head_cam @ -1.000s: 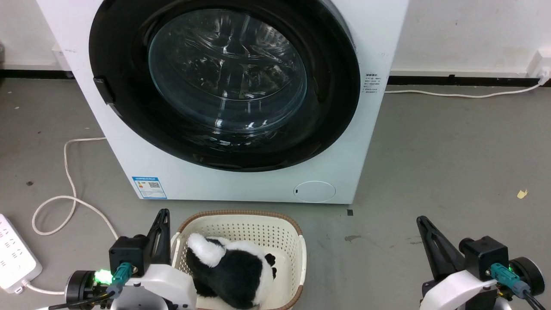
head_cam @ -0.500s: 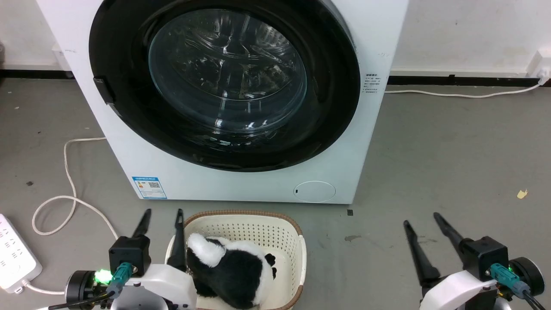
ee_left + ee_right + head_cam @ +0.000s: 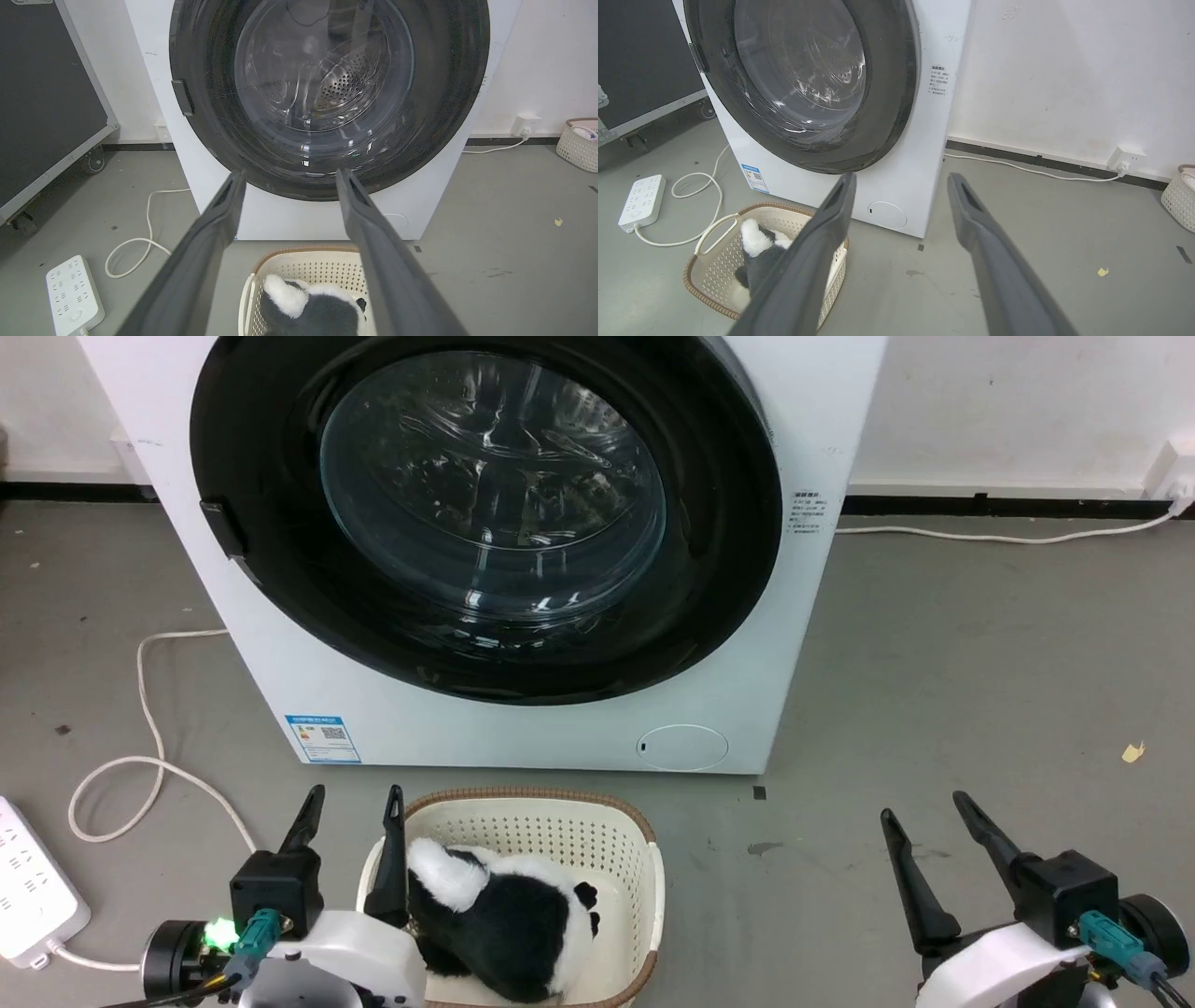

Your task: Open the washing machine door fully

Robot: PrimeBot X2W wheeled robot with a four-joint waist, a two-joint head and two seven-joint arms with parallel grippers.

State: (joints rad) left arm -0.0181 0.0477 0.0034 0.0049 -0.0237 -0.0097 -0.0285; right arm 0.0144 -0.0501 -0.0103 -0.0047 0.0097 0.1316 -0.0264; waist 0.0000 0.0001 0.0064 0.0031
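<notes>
The washing machine door (image 3: pixel 490 495), a big round glossy black ring around a bulging glass window, lies flat against the white machine front, with a small black tab (image 3: pixel 217 525) on its left rim. In the head view my left gripper (image 3: pixel 357 793) is low at the left, open and empty, well short of the door. My right gripper (image 3: pixel 922 805) is low at the right, open and empty over bare floor. The left wrist view looks between its open fingers (image 3: pixel 290 172) at the door (image 3: pixel 327 88). The right wrist view has the door (image 3: pixel 803 79) up left of its gripper (image 3: pixel 902 176).
A cream basket (image 3: pixel 523 807) holding a black-and-white plush toy (image 3: pixel 504 915) stands on the floor before the machine, below my left gripper's inner finger. A small round white flap (image 3: pixel 681 749) sits low on the front. A power strip (image 3: pixel 28 887) and white cable (image 3: pixel 140 709) lie left.
Both grippers have gone from shut to open. The right gripper sits slightly further right. The head view has shifted a little.
</notes>
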